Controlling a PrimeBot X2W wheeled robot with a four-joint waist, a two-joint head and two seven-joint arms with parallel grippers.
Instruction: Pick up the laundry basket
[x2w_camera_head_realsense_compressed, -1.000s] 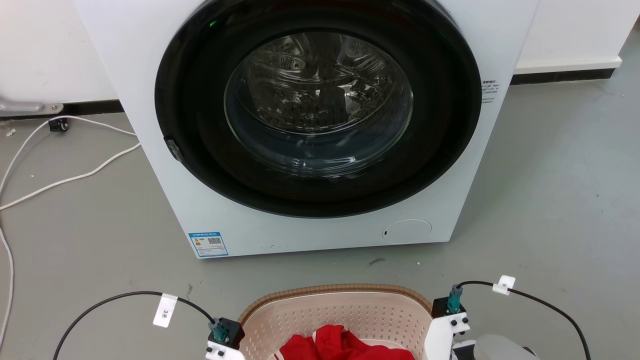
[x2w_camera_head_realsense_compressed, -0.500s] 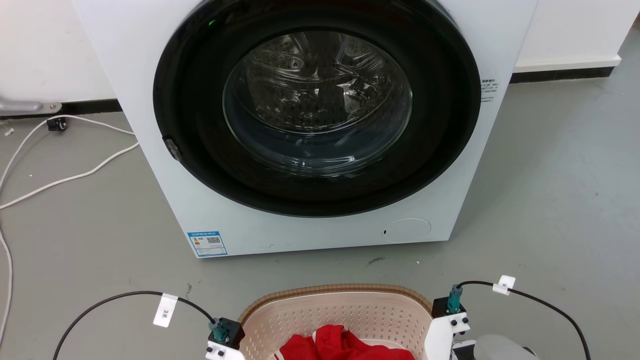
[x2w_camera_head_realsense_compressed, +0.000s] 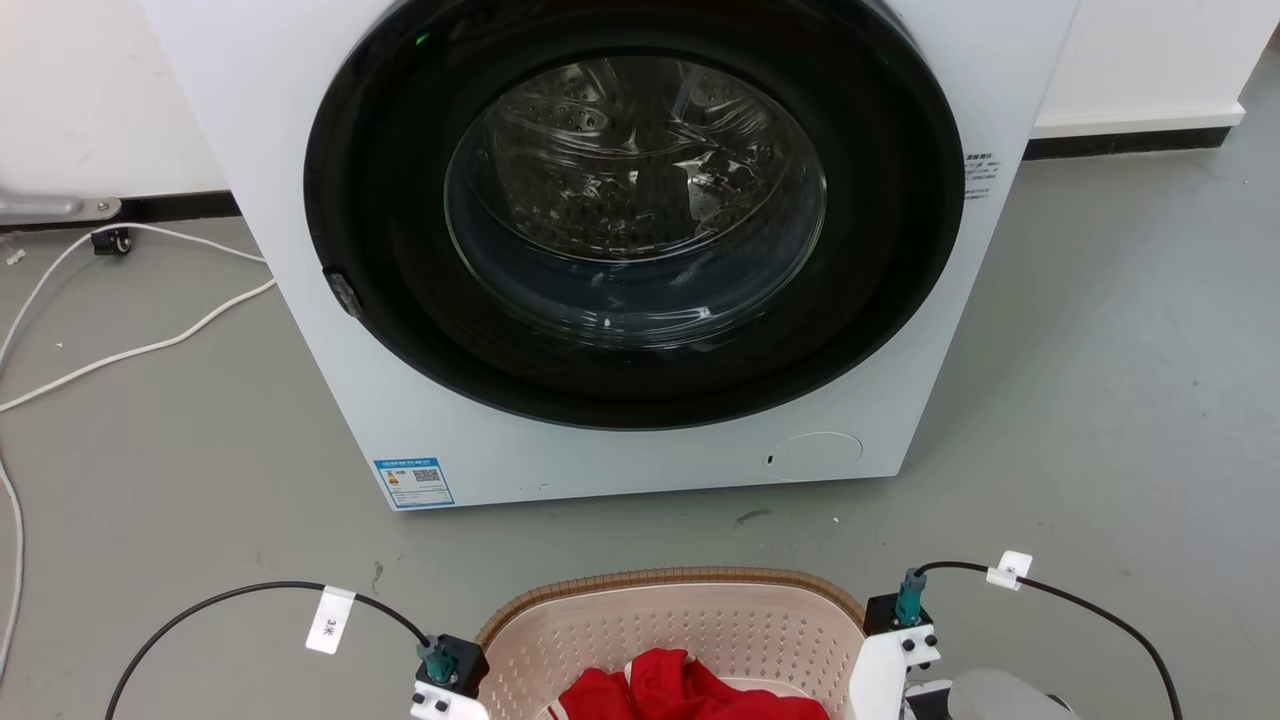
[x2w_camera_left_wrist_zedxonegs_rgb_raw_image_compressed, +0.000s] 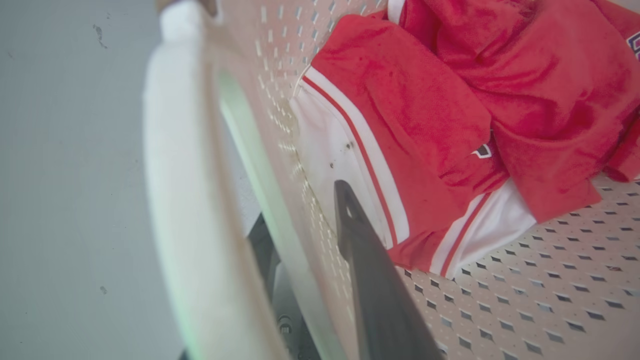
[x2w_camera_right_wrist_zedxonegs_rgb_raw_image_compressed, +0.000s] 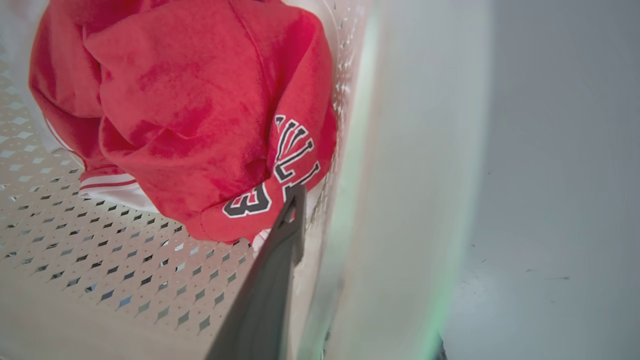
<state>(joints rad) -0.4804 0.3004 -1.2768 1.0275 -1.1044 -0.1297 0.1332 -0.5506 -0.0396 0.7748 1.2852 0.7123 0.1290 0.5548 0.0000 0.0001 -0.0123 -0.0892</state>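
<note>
Slight viewpoint shift; left pincer (x2w_camera_left_wrist_zedxonegs_rgb_raw_image_compressed: 300, 207), right pincer (x2w_camera_right_wrist_zedxonegs_rgb_raw_image_compressed: 320, 205) tight on laundry basket (x2w_camera_head_realsense_compressed: 670, 579)

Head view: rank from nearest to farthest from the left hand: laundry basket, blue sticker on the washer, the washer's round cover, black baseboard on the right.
1. laundry basket: the left hand straddles its side wall.
2. blue sticker: washer front, lower left.
3. round cover: washer front, lower right.
4. black baseboard: far right, behind the washer.

White wrist brackets (x2w_camera_head_realsense_compressed: 885, 670), teal plugs (x2w_camera_head_realsense_compressed: 909, 597), black cables (x2w_camera_head_realsense_compressed: 260, 585) with white tags (x2w_camera_head_realsense_compressed: 331, 620), dark tapered fingers (x2w_camera_left_wrist_zedxonegs_rgb_raw_image_compressed: 375, 280)
</note>
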